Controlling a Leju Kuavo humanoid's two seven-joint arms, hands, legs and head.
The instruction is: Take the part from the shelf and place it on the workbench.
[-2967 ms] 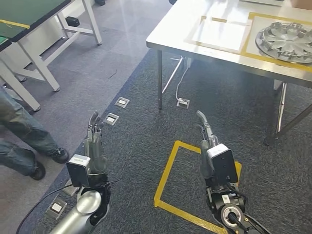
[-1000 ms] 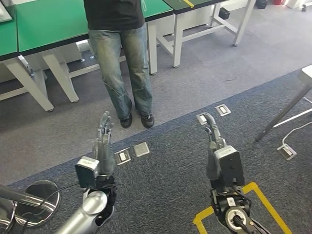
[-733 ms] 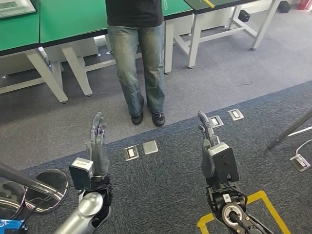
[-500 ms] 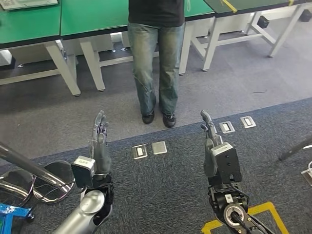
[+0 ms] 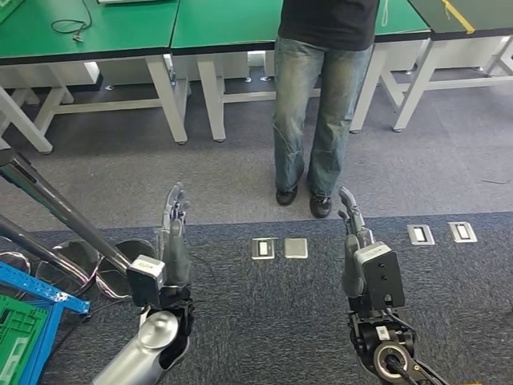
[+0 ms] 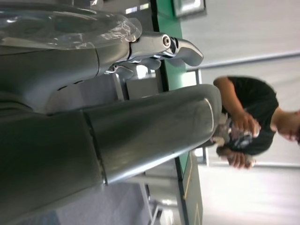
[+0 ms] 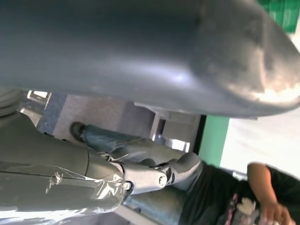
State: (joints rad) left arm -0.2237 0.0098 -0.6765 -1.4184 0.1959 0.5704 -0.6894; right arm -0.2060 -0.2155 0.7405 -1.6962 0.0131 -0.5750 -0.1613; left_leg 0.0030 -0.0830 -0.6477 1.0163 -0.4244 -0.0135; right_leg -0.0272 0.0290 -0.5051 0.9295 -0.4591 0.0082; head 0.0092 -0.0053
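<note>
A dark blue-grey carpet is seen underfoot in the head view, bordered farther off by a lighter grey carpet strip. Square metal floor sockets are set into the dark carpet, two between the arms and two more to the right. Along the far side, green tabletops are carried on white angled legs, and a dark cable lies on the leftmost one. A person in blue jeans and dark shoes stands in front of these tables, on the lighter strip; in the wrist views the same person is seen in a dark top with something small held in both hands, too blurred to identify.

At the lower left, a blue metal frame and a green slotted plastic crate are partly in view; what the crate contains cannot be told. Beside them, slanted shiny metal tubes rise above round shiny discs on the floor.

The left hand is raised with fingers straight and close together, holding nothing. The right hand is likewise held up empty, fingers extended. The part to be fetched cannot be identified in these views.
</note>
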